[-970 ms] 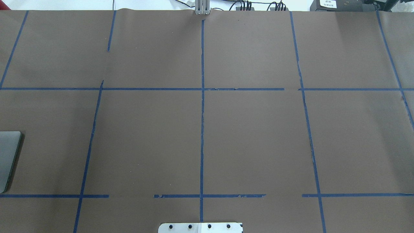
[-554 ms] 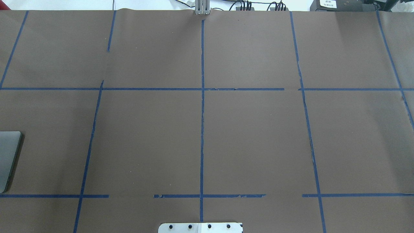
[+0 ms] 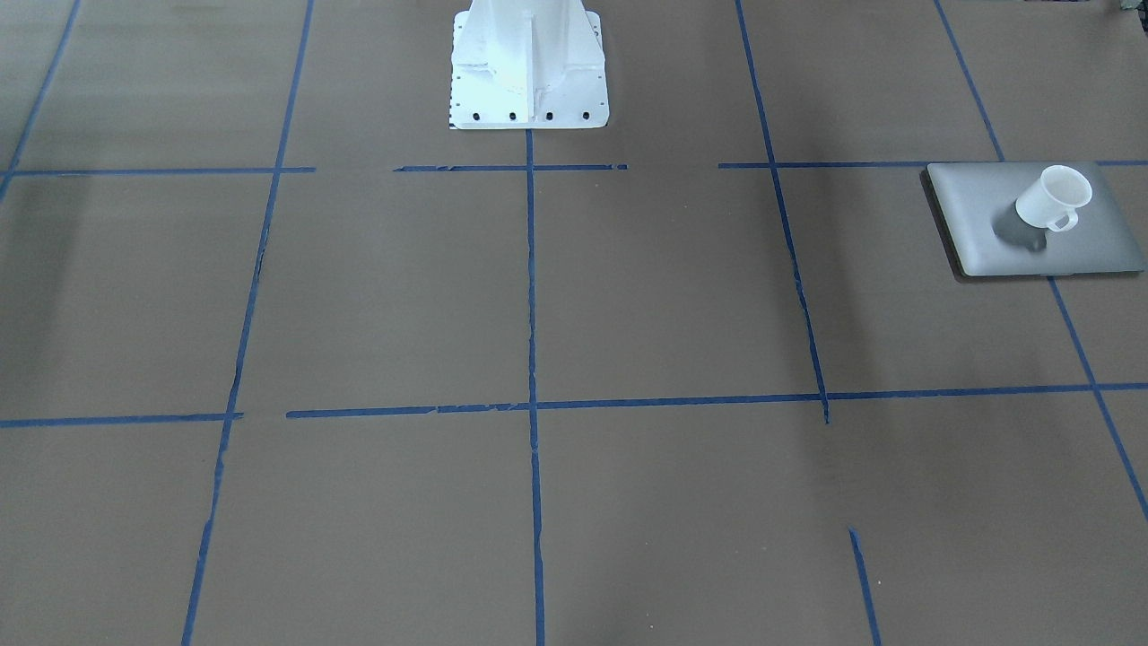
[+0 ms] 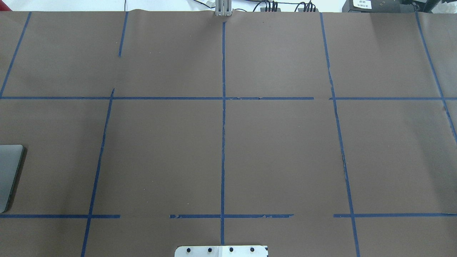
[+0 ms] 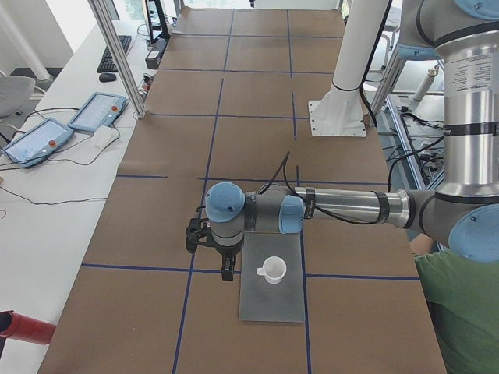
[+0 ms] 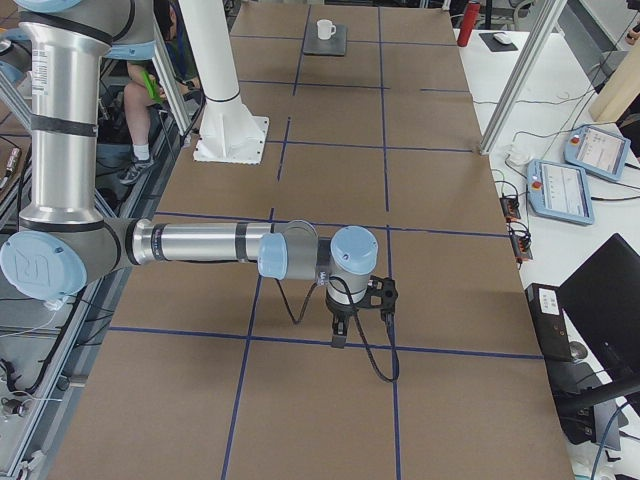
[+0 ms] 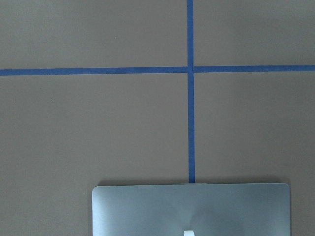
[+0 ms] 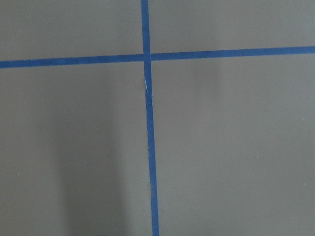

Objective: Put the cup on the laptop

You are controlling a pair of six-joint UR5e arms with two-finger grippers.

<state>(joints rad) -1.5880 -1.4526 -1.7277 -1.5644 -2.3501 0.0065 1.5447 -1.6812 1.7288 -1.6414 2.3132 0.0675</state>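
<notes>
Nothing shifts overhead since before: small white mug (image 3: 1051, 199) stands on flat silver-grey laptop (image 3: 987, 242), left gripper (image 5: 226, 269) near it, jaw state unclear on it and right gripper (image 6: 338, 336), so withdraw without nudging mug.

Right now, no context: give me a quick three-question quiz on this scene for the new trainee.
1. True or false: the cup stands upright on the laptop.
2. Where is the left gripper? A. beside the laptop, above the table. B. pressed on the lid. C. clamped on the cup.
3. Fill in: the cup is held by ____ gripper.

Key: 1 true. 2 A. 3 neither; it stands free on the lid.
</notes>
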